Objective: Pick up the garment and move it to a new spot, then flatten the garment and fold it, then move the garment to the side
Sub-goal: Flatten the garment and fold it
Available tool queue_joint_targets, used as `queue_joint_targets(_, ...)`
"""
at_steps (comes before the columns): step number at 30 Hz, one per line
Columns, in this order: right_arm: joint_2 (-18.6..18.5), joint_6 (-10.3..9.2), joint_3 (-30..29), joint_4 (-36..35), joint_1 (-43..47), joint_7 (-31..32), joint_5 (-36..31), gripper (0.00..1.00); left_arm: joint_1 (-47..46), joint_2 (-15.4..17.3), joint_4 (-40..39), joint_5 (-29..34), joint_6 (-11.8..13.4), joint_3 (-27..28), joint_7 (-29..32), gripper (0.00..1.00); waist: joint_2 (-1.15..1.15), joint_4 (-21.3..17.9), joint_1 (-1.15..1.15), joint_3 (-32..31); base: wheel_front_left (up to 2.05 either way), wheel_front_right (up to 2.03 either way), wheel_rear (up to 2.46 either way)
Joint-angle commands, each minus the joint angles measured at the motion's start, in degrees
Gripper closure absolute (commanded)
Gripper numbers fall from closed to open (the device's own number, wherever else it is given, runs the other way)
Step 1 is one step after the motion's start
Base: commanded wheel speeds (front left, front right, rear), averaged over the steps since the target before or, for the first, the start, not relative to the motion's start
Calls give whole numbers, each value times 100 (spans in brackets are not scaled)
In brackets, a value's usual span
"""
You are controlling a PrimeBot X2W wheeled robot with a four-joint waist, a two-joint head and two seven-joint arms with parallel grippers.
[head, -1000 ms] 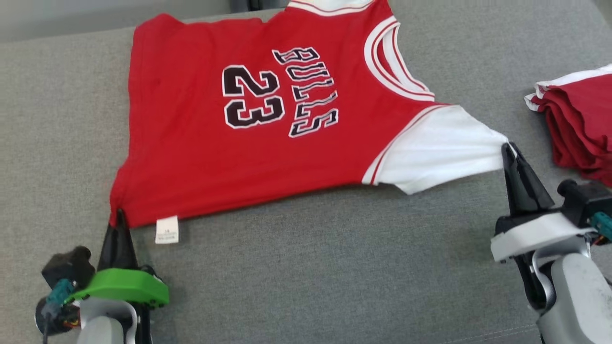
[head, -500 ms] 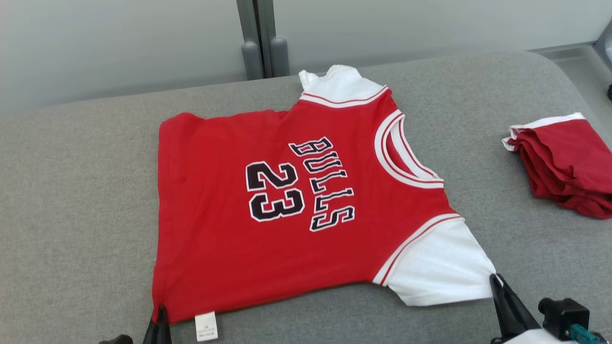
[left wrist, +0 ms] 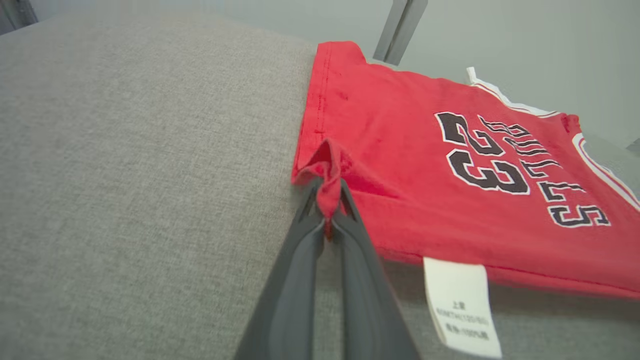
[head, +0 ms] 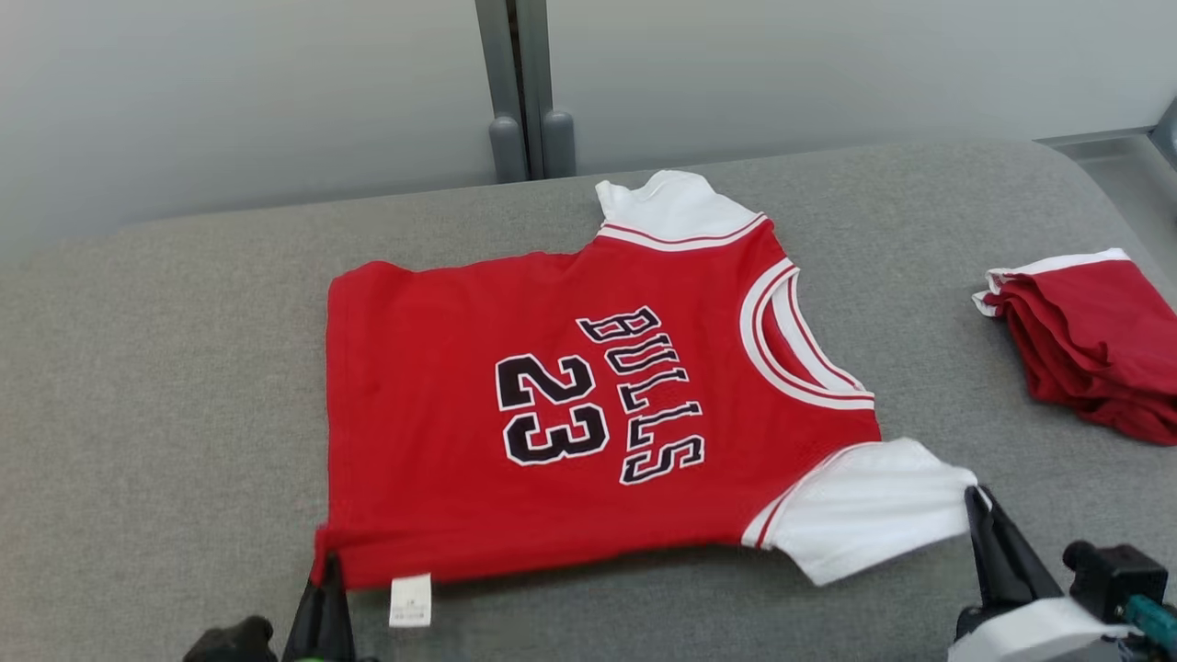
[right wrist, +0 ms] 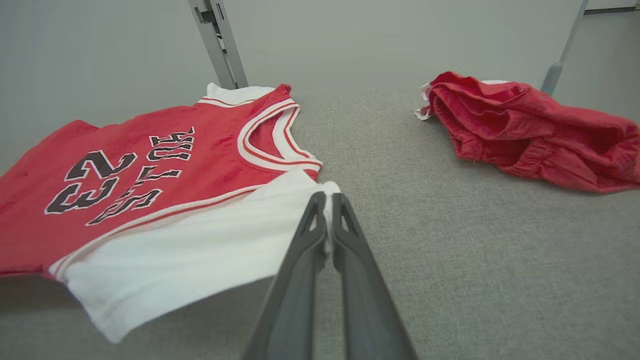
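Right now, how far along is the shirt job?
Partway: the shirt lies spread out, print up, on the grey cushion. In hand: the left hand pinches its hem corner, the right hand its white sleeve edge. Left: folding and moving it aside.

The jersey [head: 552, 432] lies spread on the counter [head: 165, 414], collar toward the right. Folded shorts [head: 1094, 349] lie well apart to its right. The left hand [head: 326, 563] meets its near-left hem corner; the right hand [head: 973, 496], its near sleeve's tip.
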Motion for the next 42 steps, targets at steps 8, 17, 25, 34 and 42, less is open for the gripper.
queue_joint_targets(8,-45,-13,6,93,-1357,-25,-61,100,-1278,39,151,17,22,-302,-17,100,0,171,0,813,0,0,0)
queue_joint_targets(17,-175,-12,121,633,-2762,-25,-308,100,-2400,40,613,211,78,-332,-17,100,0,225,0,1489,0,0,0)
queue_joint_targets(25,-220,-12,221,1076,-3500,-26,-596,100,-2915,39,930,287,202,-339,-12,100,0,267,0,1783,0,0,0)
queue_joint_targets(34,-145,-12,131,1220,-3877,-26,-728,0,-2982,40,796,357,458,-295,-12,0,0,292,0,1853,0,0,0)
queue_joint_targets(42,-8,-12,-94,905,-3134,-25,-834,0,-2359,38,382,583,676,-161,-11,0,0,275,0,1632,0,0,0)
